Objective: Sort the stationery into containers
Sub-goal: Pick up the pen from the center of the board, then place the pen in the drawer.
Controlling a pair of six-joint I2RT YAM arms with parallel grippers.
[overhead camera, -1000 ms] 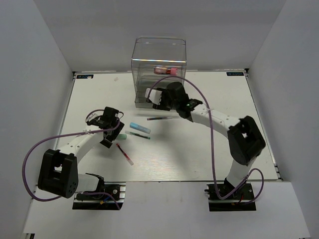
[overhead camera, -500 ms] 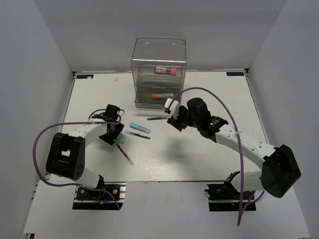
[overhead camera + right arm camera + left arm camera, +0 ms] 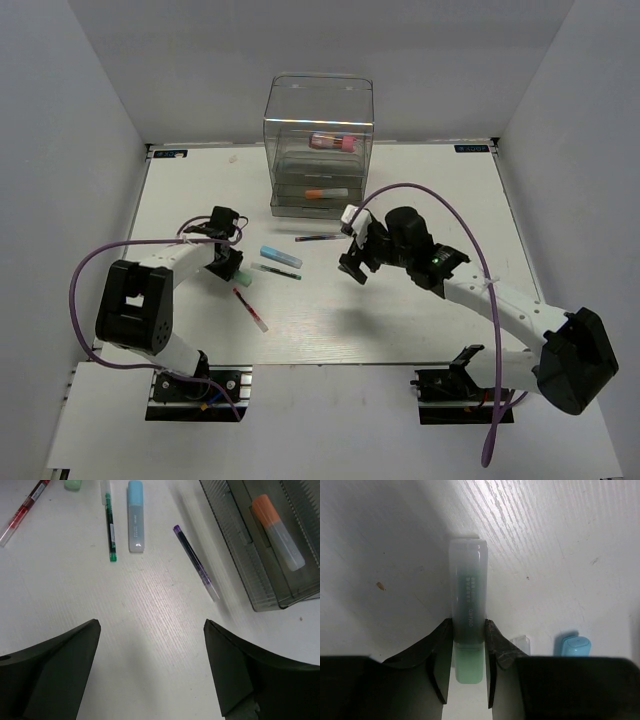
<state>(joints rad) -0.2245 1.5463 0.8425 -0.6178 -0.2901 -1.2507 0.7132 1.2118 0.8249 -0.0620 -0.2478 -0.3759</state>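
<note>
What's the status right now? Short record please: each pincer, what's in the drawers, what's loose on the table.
left pincer: shut on the pale green marker, which lies on the table
right pincer: open, holding nothing, above the table
drawer box: pink tube in an upper drawer; orange-grey marker in a lower drawer
loose on table: light blue marker, green pen, purple pen, red pen
</note>
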